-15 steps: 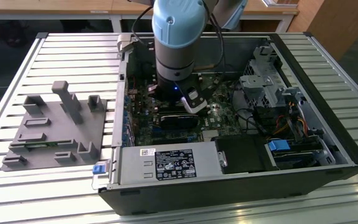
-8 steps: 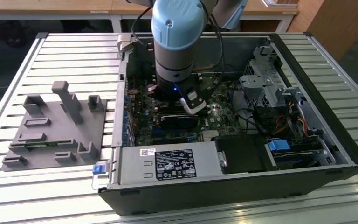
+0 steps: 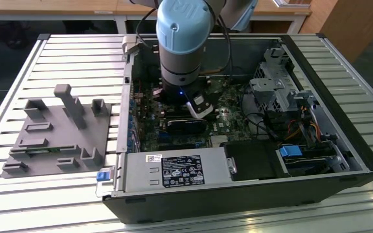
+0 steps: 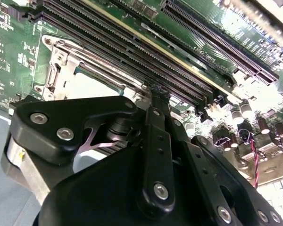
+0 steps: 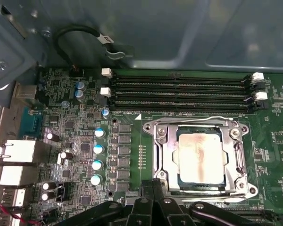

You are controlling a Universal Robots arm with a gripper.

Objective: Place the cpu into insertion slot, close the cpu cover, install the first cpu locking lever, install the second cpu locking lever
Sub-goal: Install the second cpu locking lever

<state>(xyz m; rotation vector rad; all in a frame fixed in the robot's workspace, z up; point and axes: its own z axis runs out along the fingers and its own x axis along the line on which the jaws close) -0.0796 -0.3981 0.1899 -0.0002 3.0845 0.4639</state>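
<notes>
- Your gripper (image 5: 153, 188) is hanging just beside the near edge of the insertion slot (image 5: 156, 155), with its fingers (image 4: 158, 101) pressed together on nothing; in the first wrist view the two tips are meeting right at the socket frame.
- In the second wrist view, those closed tips are sitting close to the long black memory slots (image 4: 146, 56) and the frame's edge. I judge that if you are pushing down or sideways from here, you are risking a scrape on the green motherboard (image 5: 132, 155) or a knock against a memory-slot latch.
- The cpu (image 5: 199, 155) is lying flat in the socket, its pale silvery-tan face smeared with a faint orange stain, square to the frame and looking seated.
- The cpu cover (image 5: 166, 160) is resting down around it as a bright silver frame with the chip's face showing through the cut-out.
- A thin locking lever (image 5: 188, 119) is running along the socket's far side, next to the memory slots. Whether it is hooked I cannot tell; if it is loose, a nudge could be springing the cover up.
- In the exterior view, the arm (image 3: 183, 43) is standing upright inside the open computer case (image 3: 342, 145), with the black heatsink block (image 3: 186, 127) close beside the gripper, so a wide swing could be striking it.
</notes>
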